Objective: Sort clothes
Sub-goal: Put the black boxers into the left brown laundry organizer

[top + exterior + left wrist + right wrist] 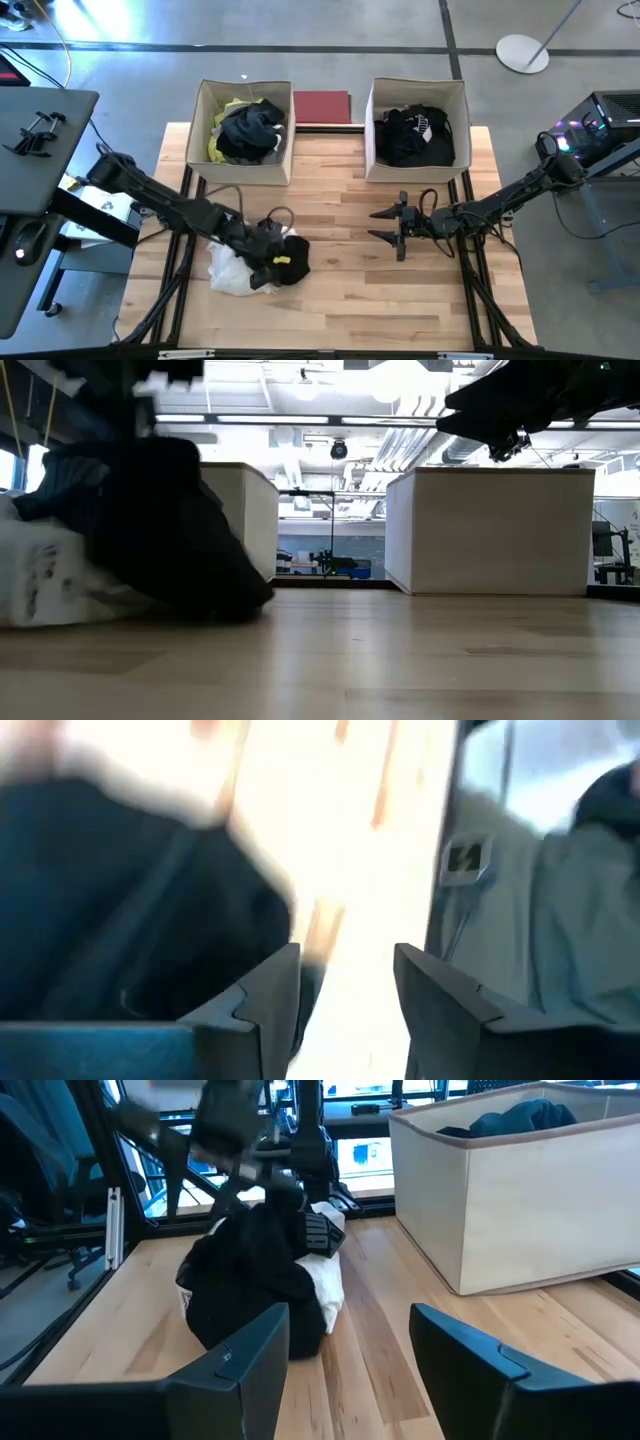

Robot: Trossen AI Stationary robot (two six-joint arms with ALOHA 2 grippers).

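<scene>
A pile of clothes lies on the wooden table (340,300) at the near left. It is a black garment (288,258) with a small yellow patch on top of a white garment (228,272). Both also show in the right wrist view, black (250,1285) and white (327,1280). My left gripper (262,243) is open, low over the black garment. In its wrist view (345,965) there is dark cloth on one side of the fingers, pale cloth on the other and bare table between. My right gripper (375,225) is open and empty above the table's middle right. My left gripper comes at the black garment (170,520) slanting down from the table's left side, fingers apart. I cannot tell whether its fingers touch the cloth. The garment lies heaped on the white one (40,575) and on the table.
Two beige fabric boxes stand at the far edge. The left box (204,130) holds black, grey and yellow clothes, and the right box (462,125) holds a black garment with a white print. A flat dark red board (322,106) lies between them. Bare table lies between the two grippers.
</scene>
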